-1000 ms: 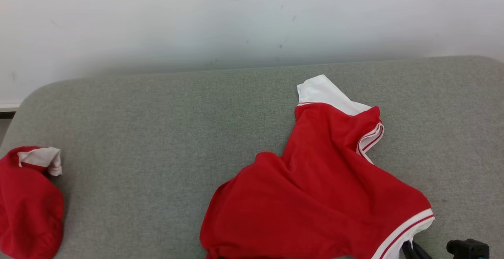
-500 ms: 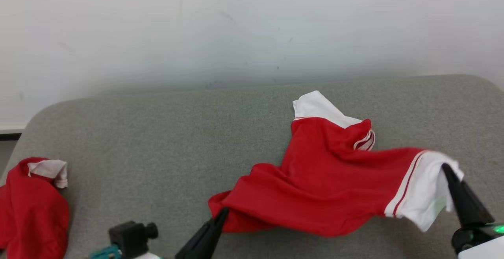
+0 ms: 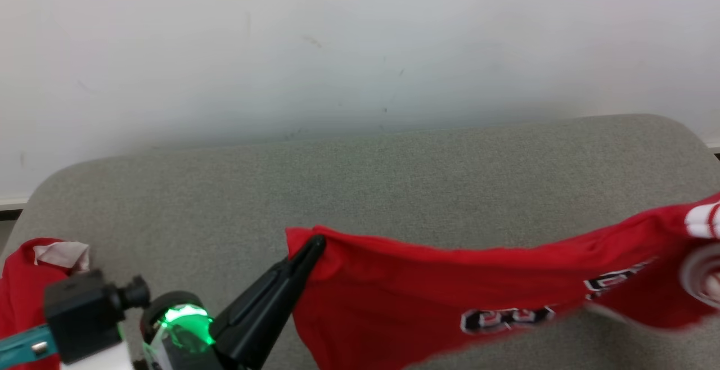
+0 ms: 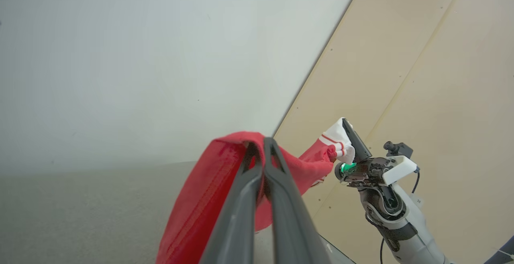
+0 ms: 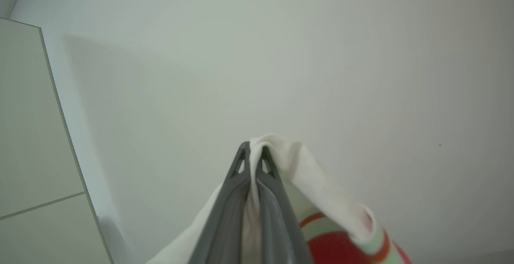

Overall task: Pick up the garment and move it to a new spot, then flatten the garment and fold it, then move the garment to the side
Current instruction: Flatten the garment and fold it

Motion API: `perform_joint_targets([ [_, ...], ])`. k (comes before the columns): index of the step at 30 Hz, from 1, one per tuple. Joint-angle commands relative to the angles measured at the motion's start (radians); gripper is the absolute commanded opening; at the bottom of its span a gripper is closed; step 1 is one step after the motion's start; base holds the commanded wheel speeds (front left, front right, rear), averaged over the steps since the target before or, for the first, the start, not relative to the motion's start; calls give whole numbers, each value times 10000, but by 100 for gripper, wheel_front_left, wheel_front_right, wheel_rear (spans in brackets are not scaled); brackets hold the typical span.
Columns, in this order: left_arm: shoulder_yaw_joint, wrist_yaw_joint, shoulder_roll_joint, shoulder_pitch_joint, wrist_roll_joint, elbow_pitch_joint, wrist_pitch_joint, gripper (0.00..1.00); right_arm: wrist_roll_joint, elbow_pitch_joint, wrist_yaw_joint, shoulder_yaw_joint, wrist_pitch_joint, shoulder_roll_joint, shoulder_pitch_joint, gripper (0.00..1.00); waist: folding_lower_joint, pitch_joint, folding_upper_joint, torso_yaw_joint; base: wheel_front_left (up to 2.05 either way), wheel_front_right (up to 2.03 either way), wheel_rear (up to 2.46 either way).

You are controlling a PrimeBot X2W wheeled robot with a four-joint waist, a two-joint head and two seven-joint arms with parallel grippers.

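Hanging stretched over the grey tabletop [image 3: 394, 190], the red garment [image 3: 450, 285] is pinched at a red corner by the left gripper [image 3: 316, 243] and at its white trim by the right gripper [image 5: 252, 148], both jaws clenched on cloth. It looks light, soft and limp, likely to sag between corner holds. Its right end is cut off and blurred in the head view, and the black lettering [image 3: 506, 318] is unreadable.

light: bright, soft, even | shadows: faint band low on wall [image 3: 360, 120] | blur: garment [image 3: 450, 297] smeared at head view's right edge | glow: green lamp [image 3: 183, 318] on left wrist flares | right wrist view: darkens toward right edge
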Motion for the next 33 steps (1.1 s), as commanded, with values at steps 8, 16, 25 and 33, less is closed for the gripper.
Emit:
perform_joint_targets([
  [8, 573, 584, 284, -1472, -287, -1041, 722, 0, 639, -941, 4, -1853, 1084, -54, -415, 0, -1, 179, -1, -8, 0, 0, 0],
  [16, 843, 827, 445, -4001, -108, 60, 1220, 0, 434, 92, 4, -1659, 2740, 400, -2489, 0, -1, 1424, -1, 80, 0, 0, 0],
  [25, 282, 395, 595, -8941, 1661, 4070, 1328, 0, -2731, 3895, 6, -959, 4622, 2520, -8942, 0, -1, 3839, -1, 326, 0, 0, 0],
  [33, 79, -178, 323, -13634, 3312, 8914, -864, 0, -6213, 7044, 4, -1424, 3346, 4544, -14332, 0, -1, 5723, -1, 170, 0, 0, 0],
])
